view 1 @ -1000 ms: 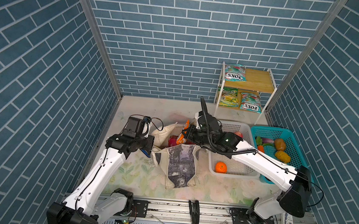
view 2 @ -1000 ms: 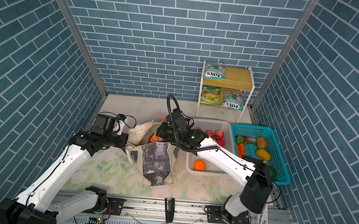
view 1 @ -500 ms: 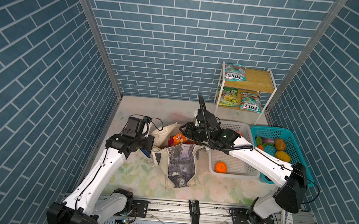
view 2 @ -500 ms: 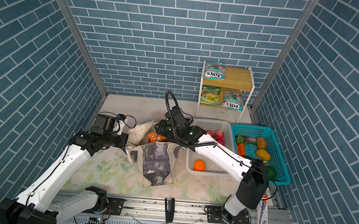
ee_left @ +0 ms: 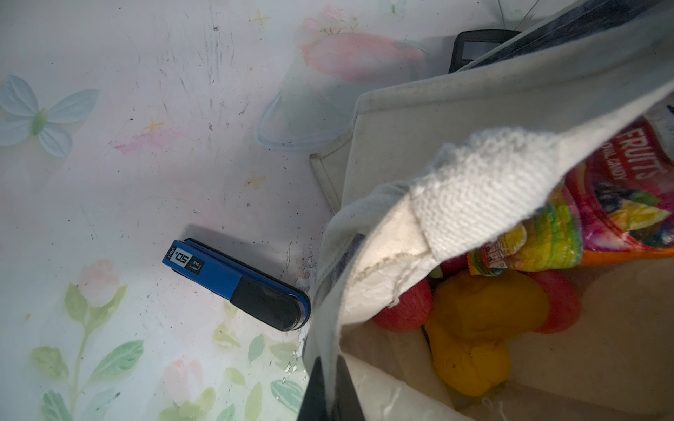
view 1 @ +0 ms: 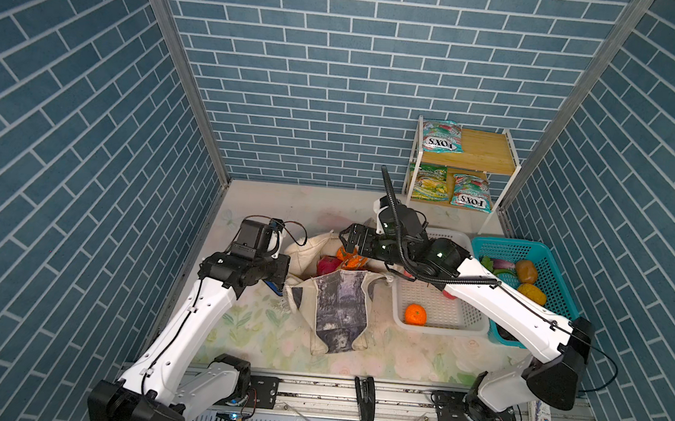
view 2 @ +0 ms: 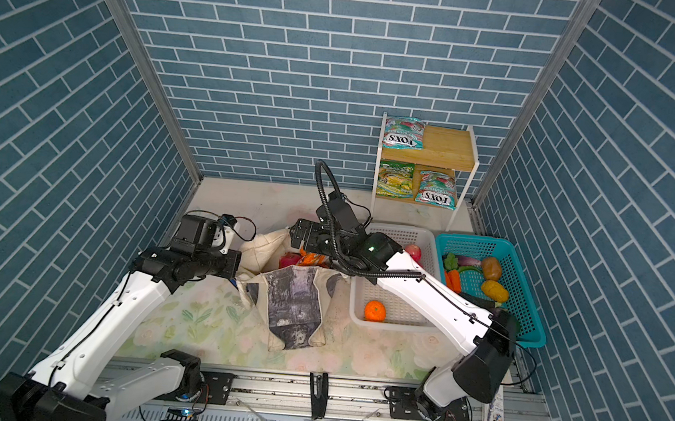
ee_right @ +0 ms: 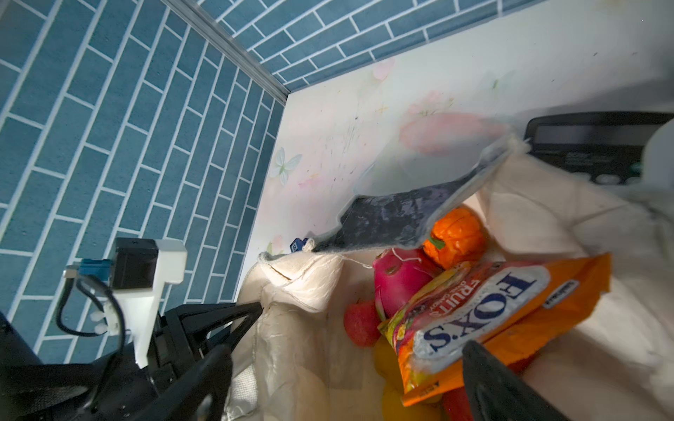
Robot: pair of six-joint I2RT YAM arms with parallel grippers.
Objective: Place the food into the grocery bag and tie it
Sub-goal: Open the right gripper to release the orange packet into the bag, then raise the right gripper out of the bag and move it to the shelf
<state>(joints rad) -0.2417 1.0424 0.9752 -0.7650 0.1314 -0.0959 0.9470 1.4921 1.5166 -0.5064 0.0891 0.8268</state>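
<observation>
Under the released right tool [view 1: 352,242], an orange foil packet [ee_right: 485,313] lies in the cream canvas tote [view 1: 340,303] gripped by the left tool [ee_right: 257,310].

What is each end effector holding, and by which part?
The left end effector is shut on the rim of the grocery bag; the right end effector is open, holding nothing.

The table [view 1: 258,329] has a pale floral cover, scuffed in places. Directly on it stand the grocery bag [view 1: 340,303] and, to its right, a white basket [view 1: 442,329] and a teal basket [view 1: 551,276] side by side. A blue stapler [ee_left: 237,288] lies just beside the bag, and a black calculator [ee_right: 591,142] is partly hidden by it. A small wooden shelf [view 1: 487,149] stands in the back corner.
</observation>
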